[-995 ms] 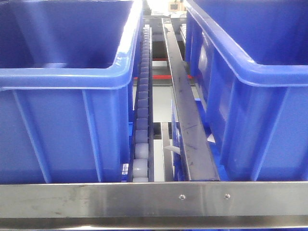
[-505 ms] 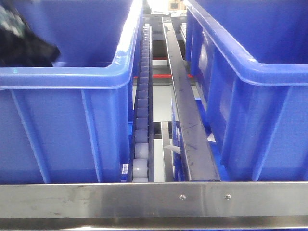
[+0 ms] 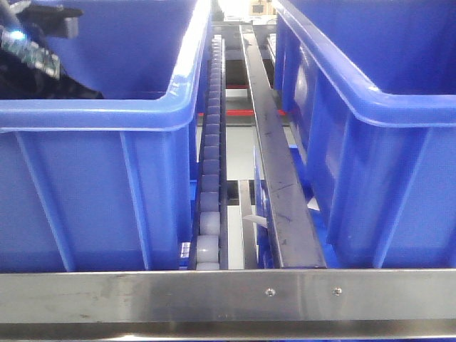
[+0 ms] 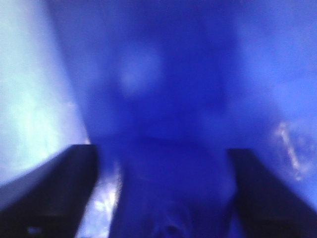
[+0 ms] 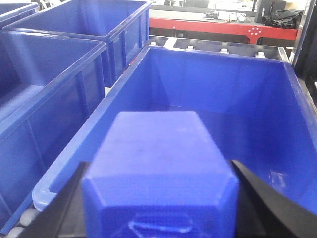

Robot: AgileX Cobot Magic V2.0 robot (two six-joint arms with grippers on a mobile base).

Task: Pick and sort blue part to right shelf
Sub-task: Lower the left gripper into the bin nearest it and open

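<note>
Front rail [image 3: 228, 293] of right shelf [image 3: 281, 178] being shown as brushed stainless steel, dully reflective, smudged, two bolt heads set in it. Centre divider bar [image 3: 274, 157] being seen as darker metal, scuffed. Roller track [image 3: 209, 178] being shown with smooth pale plastic wheels. Crates [image 3: 100, 171] being shown in moulded blue plastic, ribbed walls, semi-gloss rims catching light. Blue part [image 5: 161, 173] being seen as blue plastic, faintly scuffed, satin top. Black fingers [image 5: 267, 203] being seen as matt.
</note>
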